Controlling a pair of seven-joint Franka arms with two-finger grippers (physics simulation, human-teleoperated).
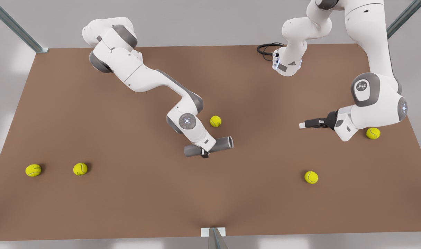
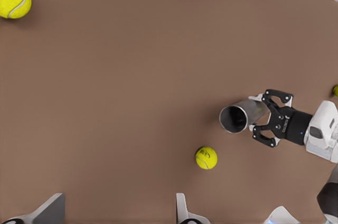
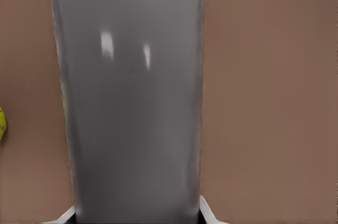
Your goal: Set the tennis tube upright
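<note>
Jaws of the right gripper (image 1: 204, 153) are clamped across the middle of the tennis tube (image 1: 210, 146), one finger on each side of its grey wall, as the left wrist view confirms from farther off (image 2: 268, 118); jaws of the left gripper (image 1: 303, 125) stand spread with nothing between them, its fingertips (image 2: 182, 208) framing bare table. The tube lies on its side near the centre of the brown table (image 1: 127, 193), its open, lighter-rimmed end pointing toward the front view's right and facing the left wrist camera. A tennis ball (image 1: 215, 121) sits just beside the right arm's wrist, apart from the tube; four other balls lie scattered well away. The left arm waits over the table toward the front view's right, near another ball (image 1: 373, 133). The step in hand appears to be the grasp itself, completed or nearly so, with tilting not yet begun. The next move would call for lifting slightly, rotating the wrist until the tube's axis is vertical, then setting one end flat on the table before release.
</note>
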